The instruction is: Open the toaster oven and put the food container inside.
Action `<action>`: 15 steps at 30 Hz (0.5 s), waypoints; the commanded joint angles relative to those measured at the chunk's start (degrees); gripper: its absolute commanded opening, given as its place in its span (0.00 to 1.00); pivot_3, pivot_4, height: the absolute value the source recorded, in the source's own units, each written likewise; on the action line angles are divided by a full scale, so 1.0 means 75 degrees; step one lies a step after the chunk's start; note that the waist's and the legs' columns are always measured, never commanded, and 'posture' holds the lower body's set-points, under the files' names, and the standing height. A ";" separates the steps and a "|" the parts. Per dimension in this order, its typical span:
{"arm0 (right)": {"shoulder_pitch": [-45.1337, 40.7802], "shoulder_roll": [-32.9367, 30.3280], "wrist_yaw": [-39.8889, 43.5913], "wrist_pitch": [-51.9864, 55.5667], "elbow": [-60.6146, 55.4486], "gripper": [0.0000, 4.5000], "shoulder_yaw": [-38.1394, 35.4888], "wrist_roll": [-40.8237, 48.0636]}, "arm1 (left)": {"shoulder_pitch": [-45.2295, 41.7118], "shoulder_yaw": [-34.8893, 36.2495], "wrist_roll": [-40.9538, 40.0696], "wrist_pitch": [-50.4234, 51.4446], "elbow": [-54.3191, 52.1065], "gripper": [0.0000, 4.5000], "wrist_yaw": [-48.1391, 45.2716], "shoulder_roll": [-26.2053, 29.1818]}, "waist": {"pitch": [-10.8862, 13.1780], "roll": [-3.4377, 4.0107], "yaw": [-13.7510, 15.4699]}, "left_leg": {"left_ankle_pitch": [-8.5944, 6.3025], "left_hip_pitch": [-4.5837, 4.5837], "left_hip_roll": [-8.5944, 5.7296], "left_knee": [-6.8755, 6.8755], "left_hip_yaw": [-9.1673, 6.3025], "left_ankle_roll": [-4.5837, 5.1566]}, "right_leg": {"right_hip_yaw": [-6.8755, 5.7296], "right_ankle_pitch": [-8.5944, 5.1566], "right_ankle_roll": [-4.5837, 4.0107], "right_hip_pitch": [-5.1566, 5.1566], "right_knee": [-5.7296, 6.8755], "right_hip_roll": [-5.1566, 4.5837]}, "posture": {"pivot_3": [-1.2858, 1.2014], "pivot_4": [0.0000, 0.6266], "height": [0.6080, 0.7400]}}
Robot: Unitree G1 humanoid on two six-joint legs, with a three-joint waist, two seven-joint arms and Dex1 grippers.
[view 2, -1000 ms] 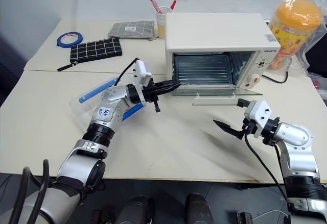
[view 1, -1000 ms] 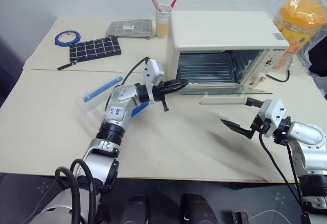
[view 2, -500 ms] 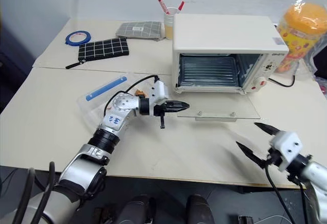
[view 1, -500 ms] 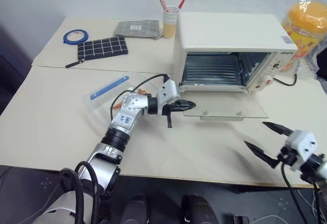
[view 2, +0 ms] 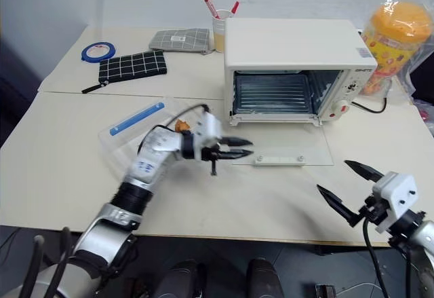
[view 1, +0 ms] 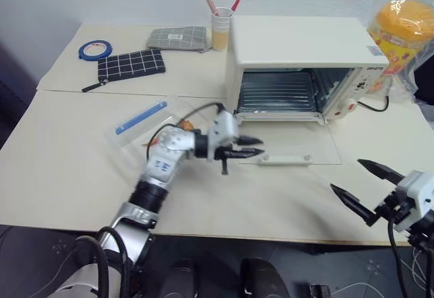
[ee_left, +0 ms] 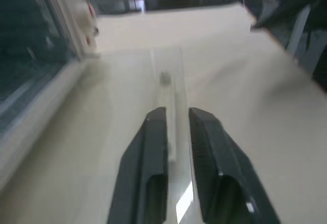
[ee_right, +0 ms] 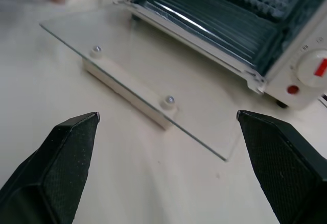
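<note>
Pincers are sitting nearest to us: our right pincer [view 2: 342, 191] is hanging over the front right edge of the pale beige surface [view 1: 68, 176], its two black fingers spread wide and gripping nothing. Farther in, our left pincer [view 1: 252, 146] is pointing level toward the right, just at the left end of the lowered door; its fingers [ee_left: 153, 147] are standing a narrow gap apart with nothing between them.

Beyond it, the glass door [view 1: 298, 150] with its white bar handle [ee_right: 127, 89] is lying flat on the surface, fully swung down. Behind our left forearm, the clear rectangular plastic food container [view 1: 139, 127] with blue side clips is resting on the surface, left of the oven and apart from it.

Farther back, the boxy cream-white toaster oven [view 1: 302, 47] is standing open, its wire rack showing inside. At the far side we are seeing a black grid-patterned pouch [view 1: 127, 64], a grey checked pouch [view 1: 178, 38], a blue tape roll [view 1: 94, 48], a paper cup holding pens [view 1: 221, 28] and a bagged orange-lidded jar [view 1: 400, 30].
</note>
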 commanded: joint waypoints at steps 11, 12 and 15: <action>-0.2086 0.0107 0.0670 0.0421 -0.0486 1.00 0.2182 0.0172 | 0.3830 0.5356 -0.2197 0.1896 -0.1523 1.00 0.0091 0.4087 | 0.0004 0.0003 -0.0263 | -0.0003 -0.0007 0.0022 -0.0020 -0.0014 -0.0006 | -0.0008 0.0003 -0.0006 -0.0002 0.0000 0.0000 | 0.52 0.24 1.00; -0.2122 0.0148 0.0715 0.0344 -0.0510 1.00 0.2316 0.0119 | 0.4202 0.5772 -0.2161 0.1807 -0.1344 1.00 0.0118 0.4247 | 0.0004 0.0002 -0.0209 | -0.0005 -0.0011 0.0021 -0.0019 -0.0019 -0.0005 | -0.0014 0.0003 -0.0006 -0.0001 -0.0002 -0.0004 | 0.52 0.24 1.00; -0.2126 0.0248 0.0882 0.0237 -0.0656 1.00 0.2672 0.0115 | 0.5283 0.7016 -0.2240 0.2012 -0.0855 1.00 0.0231 0.4601 | 0.0004 -0.0001 -0.0143 | -0.0020 -0.0015 0.0016 -0.0013 -0.0021 0.0005 | -0.0011 0.0003 -0.0006 0.0001 -0.0009 -0.0025 | 0.52 0.24 1.00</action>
